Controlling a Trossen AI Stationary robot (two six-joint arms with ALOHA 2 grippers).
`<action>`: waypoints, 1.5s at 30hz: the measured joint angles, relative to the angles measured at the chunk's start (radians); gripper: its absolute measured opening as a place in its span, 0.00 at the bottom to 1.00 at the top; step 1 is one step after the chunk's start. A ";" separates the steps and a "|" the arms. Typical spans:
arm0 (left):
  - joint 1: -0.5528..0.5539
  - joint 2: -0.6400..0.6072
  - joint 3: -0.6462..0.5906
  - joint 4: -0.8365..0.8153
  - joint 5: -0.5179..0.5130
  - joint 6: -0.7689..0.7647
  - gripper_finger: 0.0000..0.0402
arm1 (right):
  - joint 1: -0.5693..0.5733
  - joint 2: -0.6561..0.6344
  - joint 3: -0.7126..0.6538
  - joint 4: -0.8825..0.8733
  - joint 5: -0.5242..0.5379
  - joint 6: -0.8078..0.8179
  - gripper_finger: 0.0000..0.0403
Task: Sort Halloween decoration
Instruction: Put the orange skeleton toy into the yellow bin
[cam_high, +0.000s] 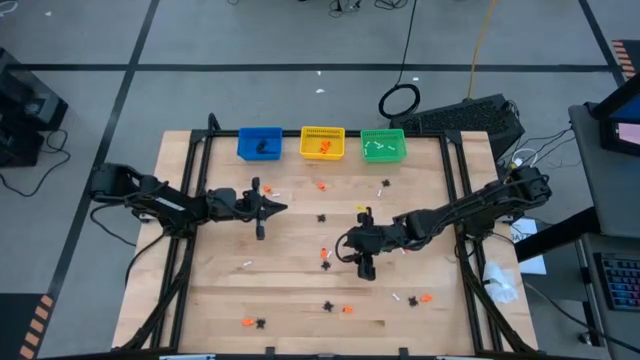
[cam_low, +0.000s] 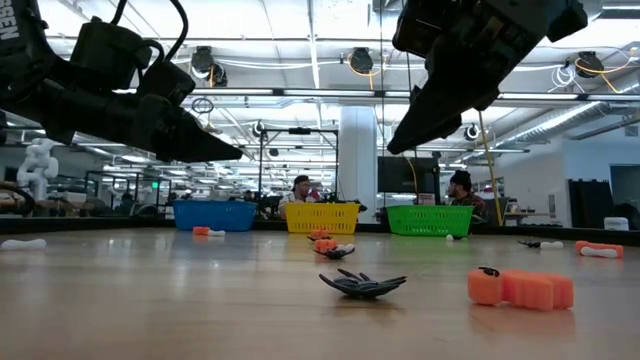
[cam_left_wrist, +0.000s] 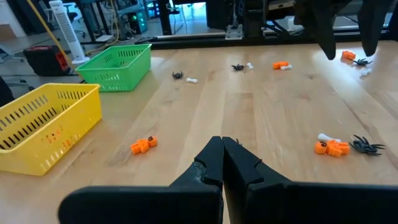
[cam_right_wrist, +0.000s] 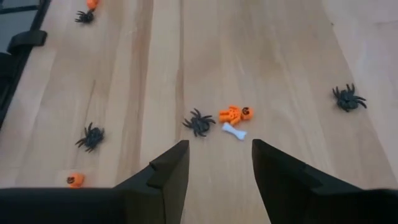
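Observation:
Tiny Halloween decorations lie scattered flat on the wooden table (cam_high: 300, 300): black spiders (cam_high: 322, 217), orange figures (cam_high: 321, 185) and white bones (cam_high: 247, 264). My right gripper (cam_right_wrist: 221, 155) hovers open above the table's middle. It touches nothing. Just ahead of its fingers lie a black spider (cam_right_wrist: 199, 122), an orange figure (cam_right_wrist: 236, 114) and a white bone (cam_right_wrist: 234, 130). My left gripper (cam_left_wrist: 222, 142) waits shut and empty above the table's left half, pointing toward the right edge. An orange figure (cam_left_wrist: 143, 145) lies on the wood below it.
A blue bin (cam_high: 260, 143), a yellow bin (cam_high: 322, 143) and a green bin (cam_high: 383, 146) stand in a row at the far edge, each holding a few trinkets. Black frame rails (cam_high: 455, 190) run along the table's sides. People (cam_low: 300, 188) sit in the room beyond the bins.

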 joint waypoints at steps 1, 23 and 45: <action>0.000 0.000 0.000 0.000 0.000 0.000 0.00 | 0.000 0.000 0.002 -0.003 0.000 -0.001 0.41; 0.000 0.000 0.000 -0.017 0.000 0.002 0.00 | -0.012 0.290 0.340 -0.278 0.029 -0.363 0.52; 0.000 0.000 0.000 -0.042 0.000 0.008 0.00 | -0.167 0.507 0.395 -0.162 -0.247 -0.495 0.39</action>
